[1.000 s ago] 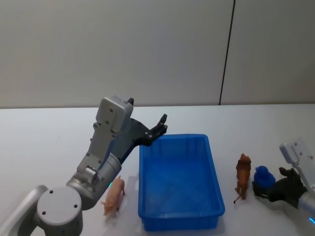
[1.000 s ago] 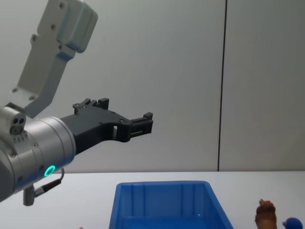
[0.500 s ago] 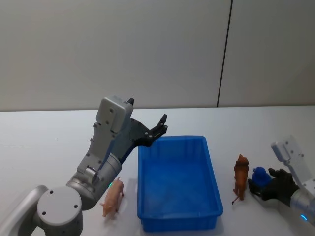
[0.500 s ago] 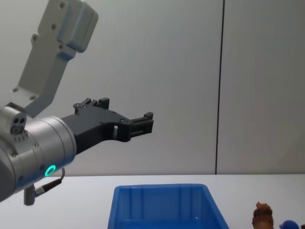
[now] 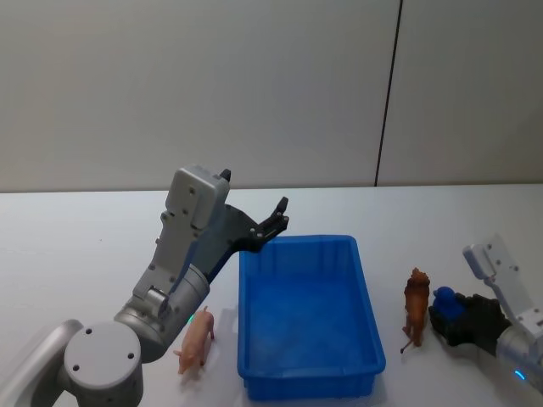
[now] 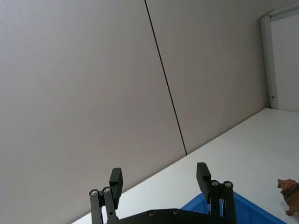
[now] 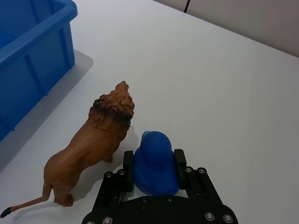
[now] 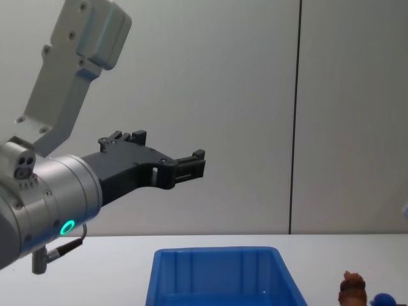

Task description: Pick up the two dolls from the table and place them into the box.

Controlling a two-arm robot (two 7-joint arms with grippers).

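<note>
Pinching a blue toy duck (image 7: 156, 151), the right gripper (image 7: 154, 163) sits just right of the lion doll (image 7: 96, 140), which stands lengthwise alongside the blue bin (image 5: 310, 383). Spread and empty, the left gripper (image 6: 159, 173) hangs high by the bin's far-left corner, the pig doll (image 5: 198, 335) lying left of the bin

A plain room with a grey wall and a white table.

The wall (image 5: 187, 85) at the back is flat, smooth and pale grey. One thin dark line (image 5: 386, 93) runs straight up and down it, where two big panels meet. The white table (image 5: 76, 229) reaches back to the foot of the wall and meets it along a straight edge. The light is soft and even, and the shadows on the table are faint. In the left wrist view, a tall white frame (image 6: 265, 60) stands at the far end of the wall, where the table ends.
</note>
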